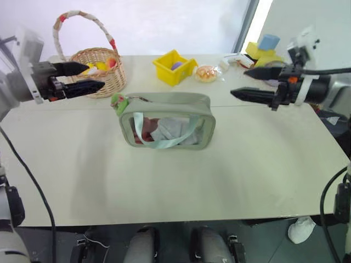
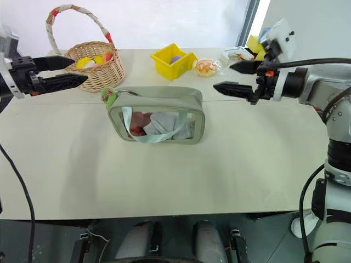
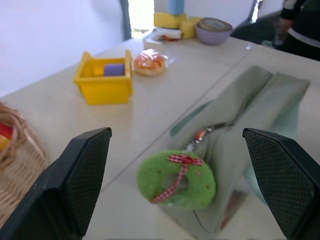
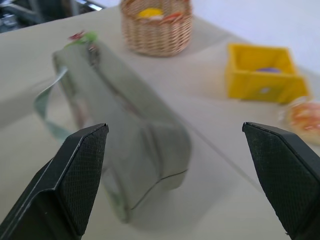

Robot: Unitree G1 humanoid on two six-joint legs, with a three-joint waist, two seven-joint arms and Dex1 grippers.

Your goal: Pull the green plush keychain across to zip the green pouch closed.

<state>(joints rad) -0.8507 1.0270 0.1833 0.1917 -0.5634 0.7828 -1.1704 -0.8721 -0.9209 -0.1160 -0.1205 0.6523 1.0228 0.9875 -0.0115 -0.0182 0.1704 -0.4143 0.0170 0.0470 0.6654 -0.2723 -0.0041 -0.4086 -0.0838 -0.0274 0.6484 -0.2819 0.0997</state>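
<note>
Both hands, left hand and right hand, hung spread and empty; next, the left must grasp the green plush keychain on the green pouch.

My two head eyes look forward and down over table, whole tabletop in frame, both taking in same scene from slightly offset spots

My left wrist camera looks along my left gripper toward green pouch, close on green plush keychain, yellow bin behind

My right wrist camera looks along my right gripper from pouch's opposite end, wicker basket beyond

Both wrist views share pouch and yellow bin with head eyes
</note>
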